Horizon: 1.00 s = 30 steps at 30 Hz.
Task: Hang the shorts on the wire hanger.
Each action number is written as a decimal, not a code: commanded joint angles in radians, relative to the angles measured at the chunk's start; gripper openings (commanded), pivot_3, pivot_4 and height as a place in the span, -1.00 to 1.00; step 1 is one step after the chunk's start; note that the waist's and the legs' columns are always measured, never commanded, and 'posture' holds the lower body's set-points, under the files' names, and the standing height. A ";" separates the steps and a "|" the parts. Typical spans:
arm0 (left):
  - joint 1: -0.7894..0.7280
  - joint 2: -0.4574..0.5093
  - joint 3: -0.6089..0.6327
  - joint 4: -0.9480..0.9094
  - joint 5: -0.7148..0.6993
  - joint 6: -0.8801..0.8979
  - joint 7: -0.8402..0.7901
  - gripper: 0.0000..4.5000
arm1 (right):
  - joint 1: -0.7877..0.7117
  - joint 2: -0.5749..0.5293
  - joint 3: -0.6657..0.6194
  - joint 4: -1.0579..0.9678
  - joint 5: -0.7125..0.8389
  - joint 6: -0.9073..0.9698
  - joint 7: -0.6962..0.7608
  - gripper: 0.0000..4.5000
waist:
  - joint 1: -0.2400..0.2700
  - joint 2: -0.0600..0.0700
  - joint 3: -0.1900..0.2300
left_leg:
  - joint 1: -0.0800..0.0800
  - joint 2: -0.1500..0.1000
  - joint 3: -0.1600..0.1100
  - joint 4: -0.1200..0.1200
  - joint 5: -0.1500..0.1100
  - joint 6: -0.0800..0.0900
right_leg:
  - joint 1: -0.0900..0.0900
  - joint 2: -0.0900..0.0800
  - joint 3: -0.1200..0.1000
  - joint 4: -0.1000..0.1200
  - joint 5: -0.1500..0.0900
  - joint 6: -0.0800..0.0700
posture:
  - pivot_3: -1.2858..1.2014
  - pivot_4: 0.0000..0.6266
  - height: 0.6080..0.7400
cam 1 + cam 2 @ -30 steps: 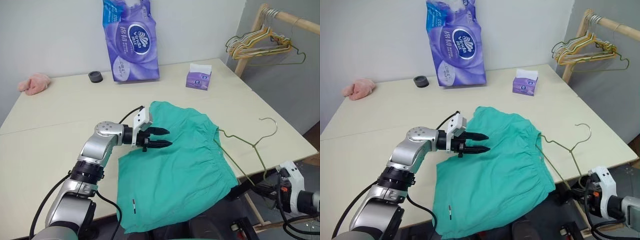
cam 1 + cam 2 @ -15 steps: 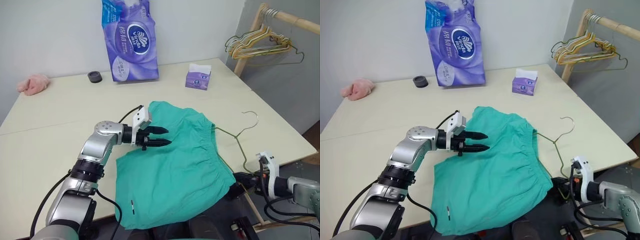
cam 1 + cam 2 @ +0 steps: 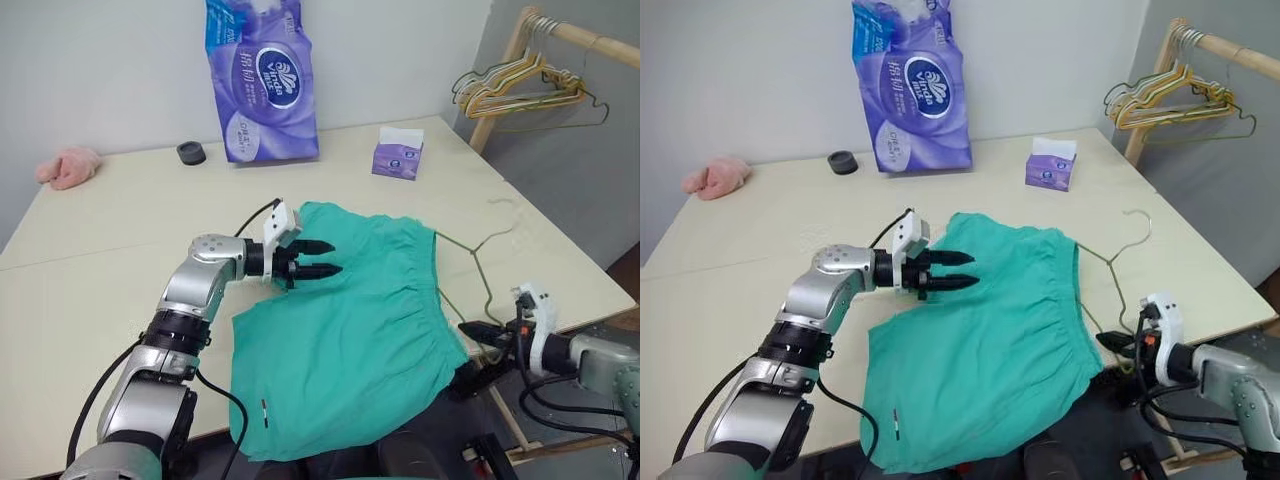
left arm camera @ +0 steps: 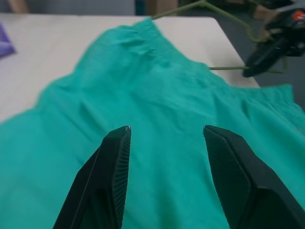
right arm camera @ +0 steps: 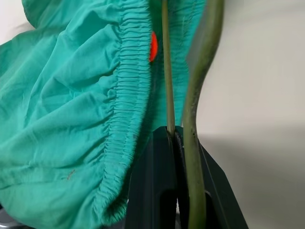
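Teal-green shorts [image 3: 345, 340] lie spread on a pale table [image 3: 120, 230], the gathered elastic waistband toward the robot's right and the lower hem draped over the table's near edge. All positions below are given relative to the shorts.

Left gripper [image 3: 322, 258]: poised over the upper left part of the shorts, pointing across them toward the waistband. Its two black fingers [image 4: 114, 157] stand apart with bare cloth visible between them; nothing is held. The fingertips do not touch the cloth.

Right gripper [image 3: 1116, 343]: just beside the waistband's near corner, at the table's edge. Its fingers [image 5: 159, 186] are pressed together and clamped on the thin wire of the wire hanger [image 3: 478, 262], which passes between them right next to the gathered elastic.

The wire hanger, dark olive-grey, lies along the waistband side of the shorts; its curved hook points away from the shorts toward the table's far right, and part of its triangle runs under or against the waistband edge.

Beyond the shorts, toward the wall: a large purple tissue pack [image 3: 258, 80] standing upright, a small purple tissue box [image 3: 398, 155], a small black round object [image 3: 191, 153], and a pink cloth lump [image 3: 68, 166] well apart at the far left. A bunch of coloured hangers [image 3: 515, 90] hangs on a wooden rail [image 3: 590, 40] off the table's right.
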 commanded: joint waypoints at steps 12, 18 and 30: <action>-0.275 0.037 -0.068 0.106 0.036 -0.200 -0.327 0.99 | -0.181 -0.212 0.262 -0.247 -0.112 -0.140 0.092 -1.00 | -0.011 0.000 0.000 | 0.000 0.000 0.001 -0.001 0.000 0.000 | -0.001 0.000 -0.001 -0.001 0.000 0.000 | -0.17 -0.86 1.00; -0.256 0.083 -0.180 0.161 0.102 -0.336 -0.429 0.99 | -0.226 -0.233 0.316 -0.265 -0.151 -0.178 0.117 -1.00 | -0.013 0.000 0.000 | 0.000 0.000 0.001 -0.001 0.000 0.000 | -0.001 0.000 0.000 -0.001 0.000 0.000 | -0.18 -0.86 1.00; -0.212 0.012 -0.200 0.272 0.215 -0.475 -0.385 0.99 | -0.231 -0.235 0.314 -0.322 -0.170 -0.213 0.129 -1.00 | -0.013 0.000 0.000 | -0.001 0.000 0.001 -0.001 0.000 0.000 | -0.002 0.000 0.001 -0.001 0.000 0.000 | -0.19 -0.84 1.00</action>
